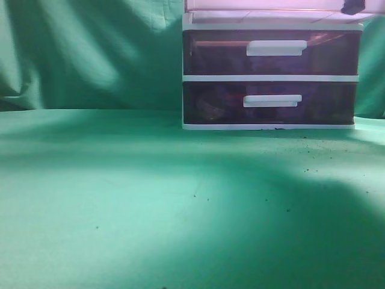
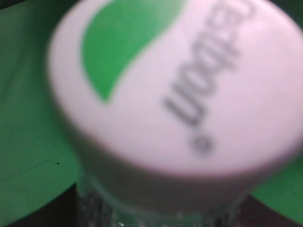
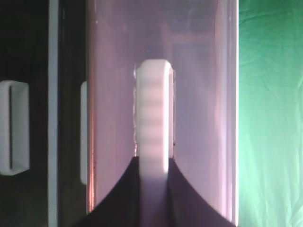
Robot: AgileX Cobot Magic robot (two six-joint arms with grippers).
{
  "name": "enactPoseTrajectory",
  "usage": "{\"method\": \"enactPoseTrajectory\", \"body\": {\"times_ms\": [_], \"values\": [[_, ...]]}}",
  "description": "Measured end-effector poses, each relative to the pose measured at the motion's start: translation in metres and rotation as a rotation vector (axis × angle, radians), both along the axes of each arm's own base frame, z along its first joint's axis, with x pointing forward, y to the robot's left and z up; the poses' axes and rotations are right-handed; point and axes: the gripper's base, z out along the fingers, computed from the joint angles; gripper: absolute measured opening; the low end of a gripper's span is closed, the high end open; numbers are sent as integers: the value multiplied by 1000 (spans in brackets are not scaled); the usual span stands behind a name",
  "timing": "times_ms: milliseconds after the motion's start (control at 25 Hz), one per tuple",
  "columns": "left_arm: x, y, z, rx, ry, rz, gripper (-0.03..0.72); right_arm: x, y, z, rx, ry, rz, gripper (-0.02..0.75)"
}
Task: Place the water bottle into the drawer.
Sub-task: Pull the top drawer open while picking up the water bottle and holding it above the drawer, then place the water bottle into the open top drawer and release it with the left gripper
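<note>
White plastic fills the left wrist view: the bottle's cap [image 2: 175, 90], blurred and very close, with a green leaf mark and dark lettering. Below it a sliver of clear, wet-looking bottle [image 2: 156, 217] shows. The left gripper's dark fingers show at the bottom edge, on either side of the bottle, and a bottle sitting this tight under the wrist camera suggests it is held. The bottle does not appear in the exterior view, so where it sits relative to the cabinet is unclear.

In the right wrist view the right gripper [image 3: 154, 182] has its dark fingers [image 3: 118, 198] clamped on either side of the white handle [image 3: 154, 118] of the drawer [image 3: 161, 56], whose pale translucent front fills the frame. In the exterior view that drawer [image 1: 271, 12] is only a pale strip at the top edge, above two dark purple lower drawers [image 1: 271, 78] in the white-framed cabinet [image 1: 185, 72]; how far out it has come I cannot judge.

As for handling, the bottle is likely rigid at the cap and neck but thin and squeezable in the body, smooth and possibly slippery; if full it is moderately heavy and will swing. A hold on the body just under the neck seems safest, firm but not crushing.

The table [image 1: 150, 211] is covered with green cloth, slightly speckled with dark crumbs, with more green cloth hanging behind. Light is patchy, with broad shadows across the surface.
</note>
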Motion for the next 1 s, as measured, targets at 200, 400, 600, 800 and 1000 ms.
{"method": "enactPoseTrajectory", "body": {"times_ms": [200, 400, 600, 800, 1000], "values": [[0, 0, 0, 0, 0, 0, 316, -28, -5, -2, 4, 16, 0, 89], [0, 0, 0, -6, 3, 0, 316, -39, -7, -3, 33, 30, -5, 89], [-4, -11, 15, -113, 10, -80, 316, -40, -4, -4, 39, 39, 0, 89], [-4, -28, 70, -218, -234, -294, 316, -40, -4, -4, 40, 42, -1, 89], [25, -50, 124, -341, -406, -363, 316, -40, -5, -5, 37, 51, -6, 89]]}}
